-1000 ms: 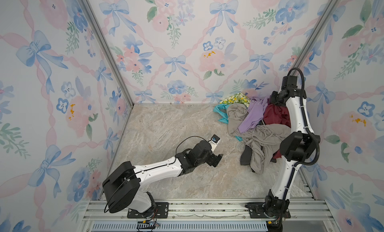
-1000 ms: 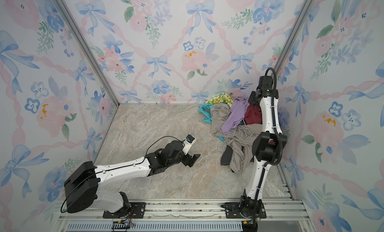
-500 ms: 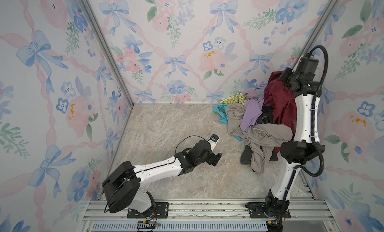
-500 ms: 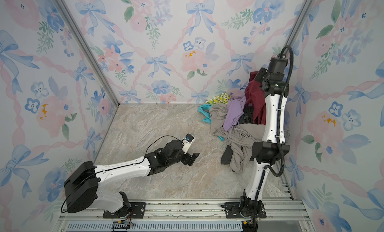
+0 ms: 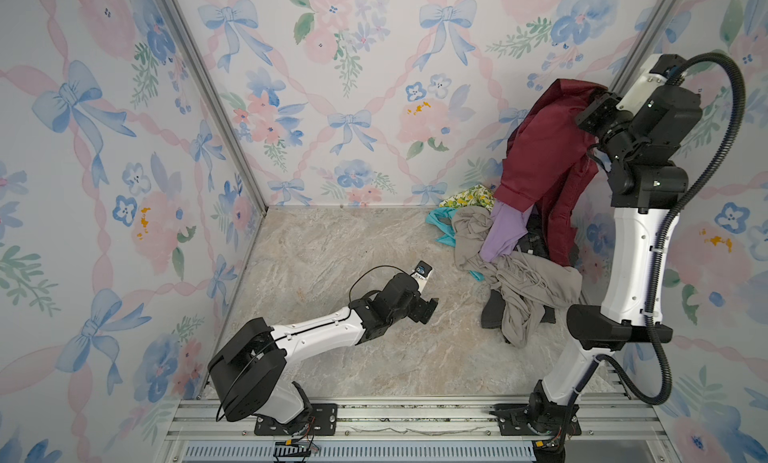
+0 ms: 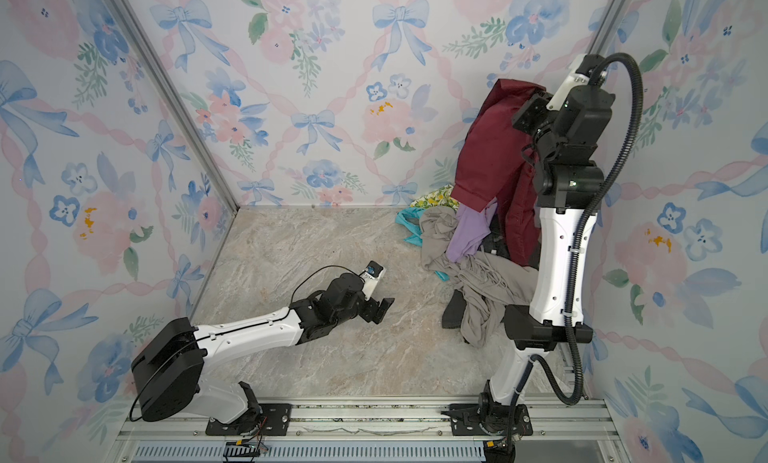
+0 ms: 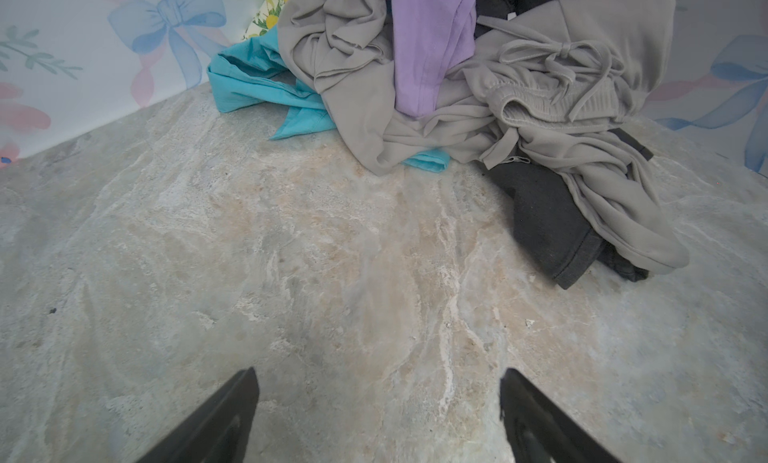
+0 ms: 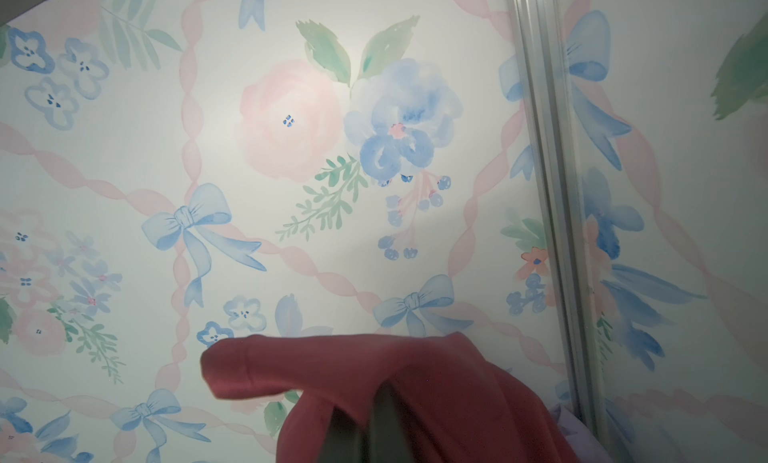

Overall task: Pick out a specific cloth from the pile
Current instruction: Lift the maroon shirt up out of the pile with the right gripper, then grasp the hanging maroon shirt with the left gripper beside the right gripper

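Aloft, right tool [image 5: 593, 107] clamps one maroon cloth [image 5: 544, 157] over one pile [image 5: 515, 274]; left tool [image 7: 378, 375] gapes, empty.

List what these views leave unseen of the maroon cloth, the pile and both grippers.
- Right gripper: a dark blur in the right wrist view; the maroon cloth covers its jaw tips in both top views.
- Cloth's lower end: lost between the pile and the right arm in both top views; free or not, unclear.
- Left gripper: left wrist view's edge cuts off all but the jaws' tips.
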`<state>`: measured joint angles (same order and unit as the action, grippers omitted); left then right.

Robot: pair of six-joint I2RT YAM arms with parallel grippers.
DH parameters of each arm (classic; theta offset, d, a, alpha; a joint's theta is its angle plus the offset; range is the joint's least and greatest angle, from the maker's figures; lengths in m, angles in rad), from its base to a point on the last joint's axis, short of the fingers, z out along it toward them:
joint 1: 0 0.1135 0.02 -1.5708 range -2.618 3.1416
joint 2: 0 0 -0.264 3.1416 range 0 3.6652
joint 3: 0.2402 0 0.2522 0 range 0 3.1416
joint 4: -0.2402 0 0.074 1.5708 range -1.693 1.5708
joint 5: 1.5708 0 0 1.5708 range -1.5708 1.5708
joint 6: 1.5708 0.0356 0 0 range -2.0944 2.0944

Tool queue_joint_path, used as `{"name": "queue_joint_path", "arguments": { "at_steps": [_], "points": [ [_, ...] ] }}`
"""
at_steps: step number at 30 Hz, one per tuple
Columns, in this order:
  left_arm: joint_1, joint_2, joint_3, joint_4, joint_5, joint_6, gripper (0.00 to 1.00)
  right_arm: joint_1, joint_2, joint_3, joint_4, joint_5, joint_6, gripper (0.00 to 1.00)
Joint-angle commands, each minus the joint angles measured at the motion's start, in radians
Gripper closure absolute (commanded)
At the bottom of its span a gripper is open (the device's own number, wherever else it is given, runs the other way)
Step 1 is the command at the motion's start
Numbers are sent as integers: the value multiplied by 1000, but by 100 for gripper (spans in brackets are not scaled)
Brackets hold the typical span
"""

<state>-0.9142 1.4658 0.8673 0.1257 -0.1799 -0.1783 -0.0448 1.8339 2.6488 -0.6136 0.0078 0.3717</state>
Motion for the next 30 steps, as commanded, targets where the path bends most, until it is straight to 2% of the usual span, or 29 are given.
{"name": "queue_joint_path", "arguments": {
  "at_steps": [1,4,8,15,21,27,30],
  "points": [
    [20,-19,27,22,-28,-27,7,43,-82,-124,30,-45,12,100],
    [28,-37,45,40,-25,-58,7,98,-169,-286,-3,-39,-18,100],
    [16,-52,80,67,-49,-89,7,160,-310,-550,46,-66,-7,100],
    [-15,-33,113,288,-84,-132,5,187,-495,-920,145,-111,74,100],
    [-30,112,252,437,-60,-58,3,193,-583,-1035,142,-172,120,100],
    [-35,305,417,603,108,7,2,206,-618,-1047,112,-254,158,100],
    [-42,415,517,652,135,39,2,228,-629,-1053,108,-265,166,100]
  ]
}}
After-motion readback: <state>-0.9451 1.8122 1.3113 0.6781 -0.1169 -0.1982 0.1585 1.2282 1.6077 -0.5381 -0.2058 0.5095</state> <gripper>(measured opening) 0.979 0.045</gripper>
